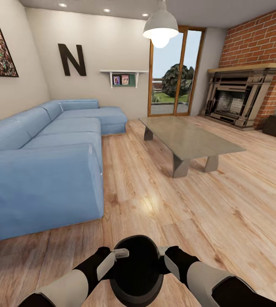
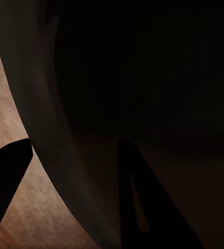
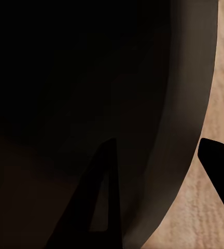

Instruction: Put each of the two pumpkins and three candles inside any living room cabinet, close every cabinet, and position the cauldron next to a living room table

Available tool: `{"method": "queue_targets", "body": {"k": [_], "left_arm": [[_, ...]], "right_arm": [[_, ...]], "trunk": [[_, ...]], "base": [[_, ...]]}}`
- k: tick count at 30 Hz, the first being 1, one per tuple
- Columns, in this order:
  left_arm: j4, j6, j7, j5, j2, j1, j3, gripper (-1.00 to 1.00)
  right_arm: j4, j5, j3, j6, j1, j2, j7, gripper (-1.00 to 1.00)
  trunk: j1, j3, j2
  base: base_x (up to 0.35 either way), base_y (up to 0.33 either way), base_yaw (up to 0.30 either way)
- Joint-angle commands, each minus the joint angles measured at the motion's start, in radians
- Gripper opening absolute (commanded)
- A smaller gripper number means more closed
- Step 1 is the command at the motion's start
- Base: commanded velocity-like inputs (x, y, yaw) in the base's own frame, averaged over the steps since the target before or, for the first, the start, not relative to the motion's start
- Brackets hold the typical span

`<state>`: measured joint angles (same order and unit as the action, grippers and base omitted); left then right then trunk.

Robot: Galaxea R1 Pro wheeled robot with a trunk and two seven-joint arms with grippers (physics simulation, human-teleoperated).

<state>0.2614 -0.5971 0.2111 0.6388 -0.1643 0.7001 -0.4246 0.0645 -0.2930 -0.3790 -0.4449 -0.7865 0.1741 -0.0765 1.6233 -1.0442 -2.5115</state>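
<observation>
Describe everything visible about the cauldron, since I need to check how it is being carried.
The cauldron is a round black pot with a wide dark mouth facing up, looking matte and empty. It sits upright low in the head view, over the wooden floor. The left hand and right hand each straddle its rim on opposite sides, one finger inside and one outside.

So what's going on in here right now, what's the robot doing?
The robot is holding the black cauldron in front of itself with both arms, the left gripper and the right gripper clamped on opposite sides of its rim, one finger inside and one outside. It faces the living room; the grey coffee table stands ahead on the wood floor, past the blue sofa.
</observation>
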Motion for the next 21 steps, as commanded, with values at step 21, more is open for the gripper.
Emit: {"method": "queue_targets", "body": {"k": [21], "left_arm": [[0.002,-0.001,0.007,0.021,0.000,0.000,-0.005,-1.00]], "right_arm": [[0.003,-0.040,0.015,-0.006,-0.001,0.000,-0.003,-1.00]], "trunk": [[0.000,0.032,0.000]], "base": [[0.000,0.000,0.000]]}}
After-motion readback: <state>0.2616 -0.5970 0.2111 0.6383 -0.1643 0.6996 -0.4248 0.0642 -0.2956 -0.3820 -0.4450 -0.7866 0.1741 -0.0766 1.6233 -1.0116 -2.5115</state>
